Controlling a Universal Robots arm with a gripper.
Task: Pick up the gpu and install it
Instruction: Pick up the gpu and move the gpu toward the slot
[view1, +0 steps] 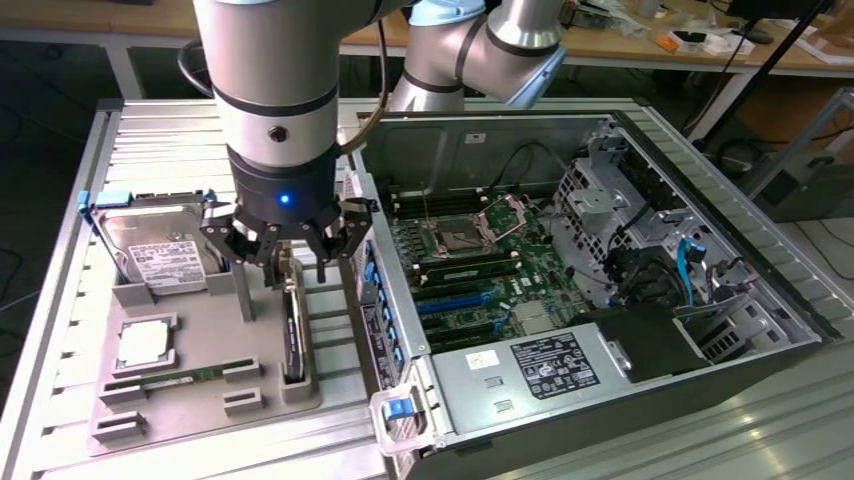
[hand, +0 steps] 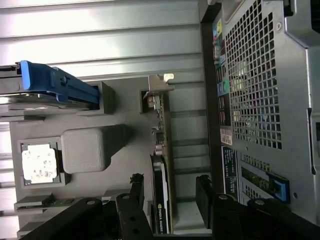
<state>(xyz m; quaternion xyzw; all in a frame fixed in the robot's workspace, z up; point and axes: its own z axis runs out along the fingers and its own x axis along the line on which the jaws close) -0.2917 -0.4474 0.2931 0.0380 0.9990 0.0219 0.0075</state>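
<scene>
Nearest in the exterior view, a grey holder tray (view1: 200, 412) sat on the ribbed metal table (view1: 160, 140), beside the near corner of an open computer case (view1: 467, 140), where a blue latch (view1: 396, 412) stuck out. Just inside that corner lay the power supply (view1: 534, 370) with its white label. Along the tray's near edge a slim green memory stick (view1: 174, 383) lay in its slot, and a little further back a square processor (view1: 144, 343) rested in a shallow pocket. The graphics card (view1: 295, 335) stood on edge in a slot on the side of the tray next to the case, not yet lifted. The end effector (view1: 296, 262) hung directly over it, spread wide. In the wrist view the dark fingers (hand: 137, 187) straddled the card (hand: 162, 130) with a clear gap on either side, and the card's silver end bracket (hand: 160, 85) was at the end away from them. Behind the arm, toward the exterior view's left, a hard drive (view1: 160, 255) with blue rails leaned in its cradle. Further in, the case showed its motherboard (view1: 481, 260) with the empty processor socket and the blue expansion slots. At the back stood a wooden table (view1: 627, 55) with clutter on it.
</scene>
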